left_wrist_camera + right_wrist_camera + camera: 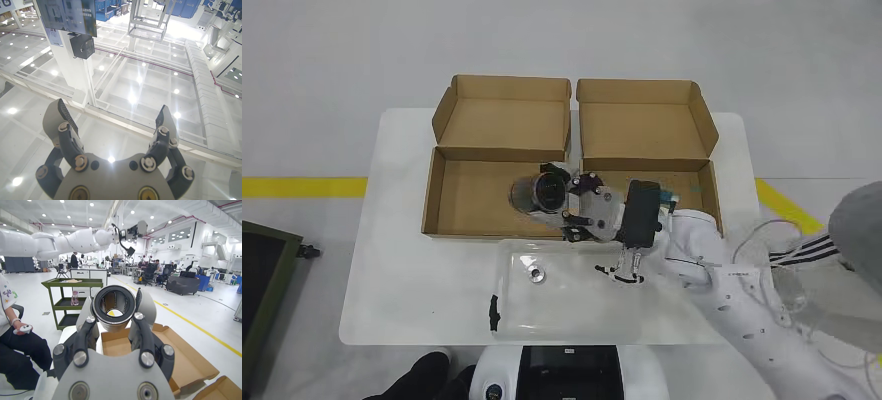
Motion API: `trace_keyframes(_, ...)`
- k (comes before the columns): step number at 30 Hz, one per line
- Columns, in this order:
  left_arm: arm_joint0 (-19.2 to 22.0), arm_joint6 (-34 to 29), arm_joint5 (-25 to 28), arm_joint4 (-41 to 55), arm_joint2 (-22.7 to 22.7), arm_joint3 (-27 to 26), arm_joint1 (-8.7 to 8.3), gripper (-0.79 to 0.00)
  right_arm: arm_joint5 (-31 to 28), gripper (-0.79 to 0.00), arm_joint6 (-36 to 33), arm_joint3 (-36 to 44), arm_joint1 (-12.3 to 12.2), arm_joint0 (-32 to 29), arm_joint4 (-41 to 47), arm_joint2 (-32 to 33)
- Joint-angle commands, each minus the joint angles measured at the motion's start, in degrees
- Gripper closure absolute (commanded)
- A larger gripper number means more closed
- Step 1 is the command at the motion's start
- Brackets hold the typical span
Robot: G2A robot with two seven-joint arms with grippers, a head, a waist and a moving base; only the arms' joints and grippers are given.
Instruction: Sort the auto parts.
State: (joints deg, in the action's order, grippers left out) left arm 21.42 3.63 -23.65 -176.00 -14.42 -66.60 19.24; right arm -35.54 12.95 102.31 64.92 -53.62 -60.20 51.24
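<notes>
My right gripper is shut on a cylindrical metal bearing with a black rim, held sideways above the left cardboard box. In the right wrist view the bearing sits between the fingers of my right gripper, its hollow end facing back toward the camera. My left gripper points up at the ceiling, open, with nothing between its fingers. The raised left arm is high above the table.
A second open cardboard box stands to the right of the first. At the table's front, a clear plastic tray holds a small metal ring, with a black part on its rim. A green cart stands beyond the table's left end.
</notes>
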Motion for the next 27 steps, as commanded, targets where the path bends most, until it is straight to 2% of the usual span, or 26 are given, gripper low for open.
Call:
trace_keyframes(1, 0.0, 0.0, 0.0, 0.0, 0.0, 0.0, 0.0, -0.785, 0.2, 0.0, -1.2, -1.4, 0.4, 0.5, -1.1, -1.2)
trace_keyframes(15, 0.0, 0.0, 0.0, 0.0, 0.0, 0.0, 0.0, -0.785, 2.0, 0.0, -10.3, -12.2, 4.3, 8.5, -7.4, -10.3)
trace_keyframes(27, 0.0, 0.0, 0.0, 0.0, 0.0, 0.0, 0.0, -0.785, 3.6, 0.0, -11.6, -26.4, 10.3, 16.8, -8.6, -19.0)
